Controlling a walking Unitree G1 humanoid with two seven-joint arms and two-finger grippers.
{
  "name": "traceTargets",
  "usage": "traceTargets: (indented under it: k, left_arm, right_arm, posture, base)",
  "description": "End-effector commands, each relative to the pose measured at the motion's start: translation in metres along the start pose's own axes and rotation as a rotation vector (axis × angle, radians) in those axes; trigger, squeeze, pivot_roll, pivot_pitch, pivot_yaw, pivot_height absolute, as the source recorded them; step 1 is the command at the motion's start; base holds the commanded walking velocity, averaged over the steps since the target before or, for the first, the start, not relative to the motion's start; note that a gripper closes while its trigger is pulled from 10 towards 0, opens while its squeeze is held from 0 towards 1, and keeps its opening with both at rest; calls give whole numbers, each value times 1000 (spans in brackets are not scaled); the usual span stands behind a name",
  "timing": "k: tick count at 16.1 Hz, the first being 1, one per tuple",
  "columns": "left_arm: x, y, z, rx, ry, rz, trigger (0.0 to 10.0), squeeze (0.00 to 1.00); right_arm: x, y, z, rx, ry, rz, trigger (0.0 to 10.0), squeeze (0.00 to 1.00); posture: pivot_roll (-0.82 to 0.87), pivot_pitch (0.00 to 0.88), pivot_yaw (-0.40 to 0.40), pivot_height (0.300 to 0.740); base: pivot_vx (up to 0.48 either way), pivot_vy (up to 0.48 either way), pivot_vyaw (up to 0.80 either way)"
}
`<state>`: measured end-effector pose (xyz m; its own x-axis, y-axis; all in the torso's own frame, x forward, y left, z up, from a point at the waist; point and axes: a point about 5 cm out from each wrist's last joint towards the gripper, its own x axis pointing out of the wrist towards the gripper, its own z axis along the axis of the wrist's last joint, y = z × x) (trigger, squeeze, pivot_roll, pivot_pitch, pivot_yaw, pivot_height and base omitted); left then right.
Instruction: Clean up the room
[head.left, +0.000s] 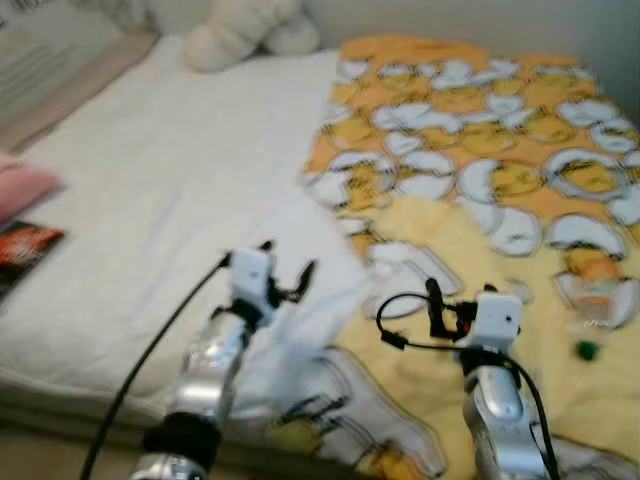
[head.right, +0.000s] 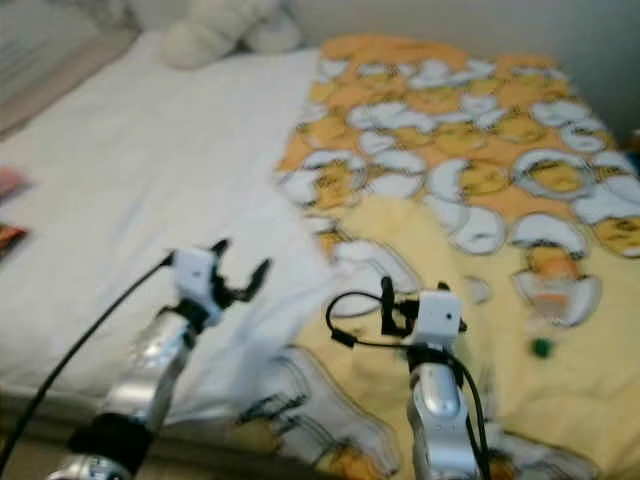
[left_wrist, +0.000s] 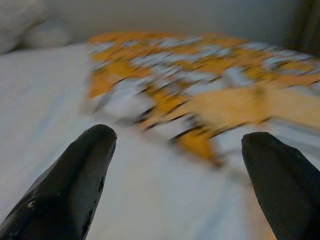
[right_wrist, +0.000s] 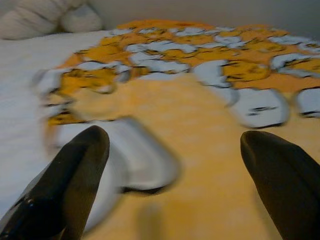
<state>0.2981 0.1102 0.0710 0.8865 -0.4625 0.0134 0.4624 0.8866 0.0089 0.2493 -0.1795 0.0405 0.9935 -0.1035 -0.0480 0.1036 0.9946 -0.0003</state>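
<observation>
Left eye view shows my two arms nearest the camera, both raised over the near edge of the bed (head.left: 150, 200). The left claw (head.left: 290, 275) hovers above the white sheet just beside the blanket's near edge, its fingers spread with nothing between them; the left wrist view confirms this, with both black fingers (left_wrist: 75, 175) wide apart over the blurred cloth. The right claw (head.left: 432, 305) hangs over the pale yellow part of the blanket (head.left: 470, 160), and its fingers (right_wrist: 75, 170) stand equally wide and empty in the right wrist view.

I judge that I am on the approach step: reaching in to take hold of the blanket so it can be straightened. The pictures are smeared by motion, so I would settle the arms first. The next move calls for lowering each claw onto a fold or edge of the cloth and closing on it, the left near the rumpled border where blanket meets sheet.

The blanket is yellow and orange with a white cartoon pattern. It covers the right half of the bed and lies unevenly, its left border running crooked. A small green thing (head.left: 587, 349) sits on it to my right; I cannot tell what it is. At the far left lie something pink (head.left: 22, 188) and a dark packet (head.left: 25, 248). At the head of the bed rests a white plush toy.
</observation>
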Motion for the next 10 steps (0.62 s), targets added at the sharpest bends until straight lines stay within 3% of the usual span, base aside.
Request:
traceTargets:
  k: [1, 8, 10]
  left_arm:
    - [-1, -3, 0, -5, -2, -23, 10000, 0]
    - [-1, -14, 1, -19, -13, -68, 10000, 0]
    - [-1, -4, -5, -38, 36, -30, 10000, 0]
  right_arm:
    - [-1, -5, -2, -2, 20, -20, 10000, 0]
    - [1, -4, 1, -13, 14, 2, 10000, 0]
    - [0, -6, 0, -21, 34, -8, 10000, 0]
  posture:
    - [-19, 0, 44, 740]
    - [-26, 0, 32, 740]
    - [-29, 0, 25, 740]
  base:
    - [0, -480, 0]
    - [0, -480, 0]
    - [0, 0, -378]
